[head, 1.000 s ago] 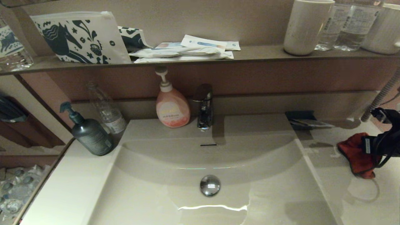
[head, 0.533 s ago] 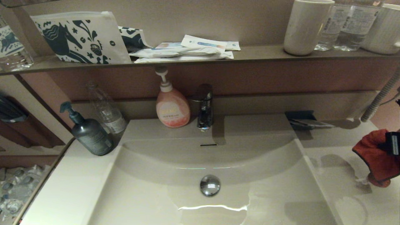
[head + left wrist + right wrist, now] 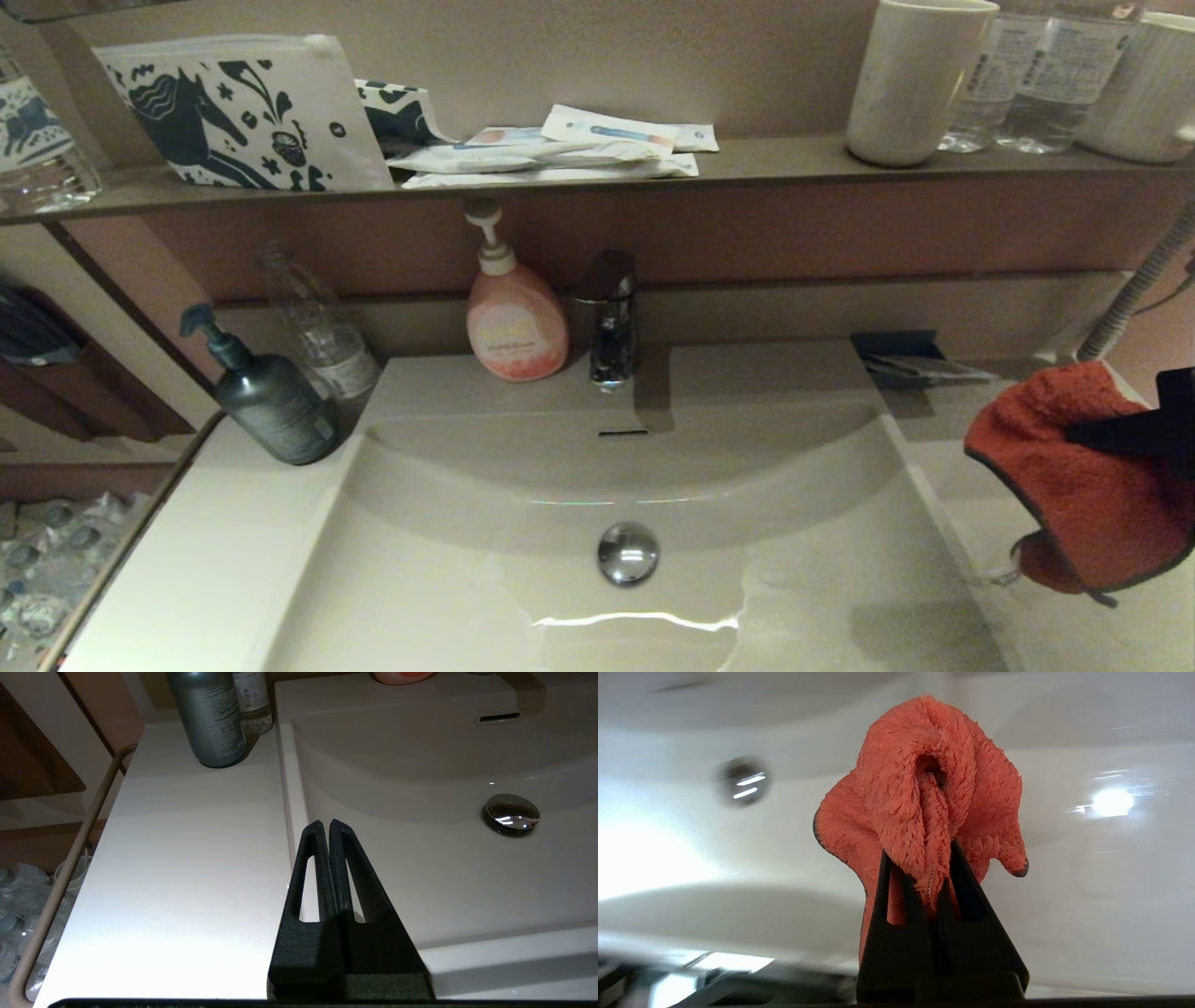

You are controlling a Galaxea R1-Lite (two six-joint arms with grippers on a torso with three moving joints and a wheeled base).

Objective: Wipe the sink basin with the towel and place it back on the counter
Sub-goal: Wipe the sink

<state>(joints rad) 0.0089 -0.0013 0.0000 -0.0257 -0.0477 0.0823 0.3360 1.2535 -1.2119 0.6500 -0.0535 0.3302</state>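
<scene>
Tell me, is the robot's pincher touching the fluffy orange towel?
Touching. The right wrist view shows the right gripper with both fingers pinched shut on a fold of the towel.

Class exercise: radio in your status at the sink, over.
Right end effector shut on the towel, lifted over the counter right of the sink basin. Left end effector shut, idle at the basin's left rim. Nothing in the way.

I see the towel (image 3: 1074, 485) hanging over the counter (image 3: 971, 523), right of the sink basin (image 3: 523, 560); two pump bottles (image 3: 266, 397) stand behind and left of it.
</scene>
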